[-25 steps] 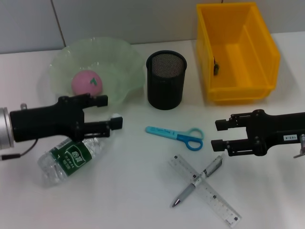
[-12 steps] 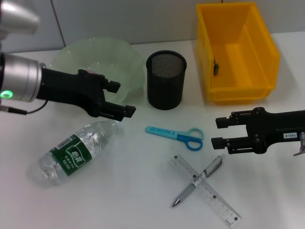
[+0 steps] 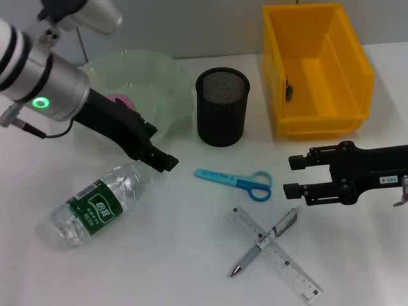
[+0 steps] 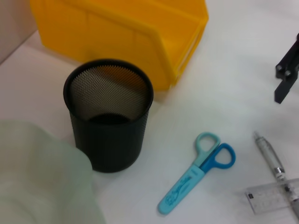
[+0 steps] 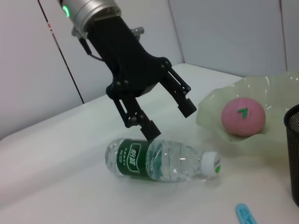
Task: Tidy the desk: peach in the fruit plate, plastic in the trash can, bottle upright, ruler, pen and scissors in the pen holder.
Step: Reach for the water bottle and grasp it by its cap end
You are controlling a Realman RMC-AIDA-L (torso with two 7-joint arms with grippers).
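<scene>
The clear bottle (image 3: 102,204) with a green label lies on its side at the front left, also visible as bottle (image 5: 159,159). My left gripper (image 3: 159,146) hangs open and empty just above its cap end; the right wrist view shows this left gripper (image 5: 170,120) with its fingers spread. The pink peach (image 3: 121,100) sits in the green fruit plate (image 3: 162,76). Blue scissors (image 3: 236,180) lie mid-desk. The pen (image 3: 264,242) lies crossed over the ruler (image 3: 280,258). My right gripper (image 3: 296,175) stands open, right of the scissors. The plastic is out of view on the desk.
The black mesh pen holder (image 3: 222,105) stands upright between the plate and the yellow bin (image 3: 357,70). A small dark item (image 3: 289,91) lies inside the bin. In the left wrist view the pen holder (image 4: 108,116) is close, with the scissors (image 4: 194,177) beside it.
My left arm has lowered a little and swung to the right, away from the bottle's middle toward its cap end. The bottle stays lying down. The right arm has not moved.
</scene>
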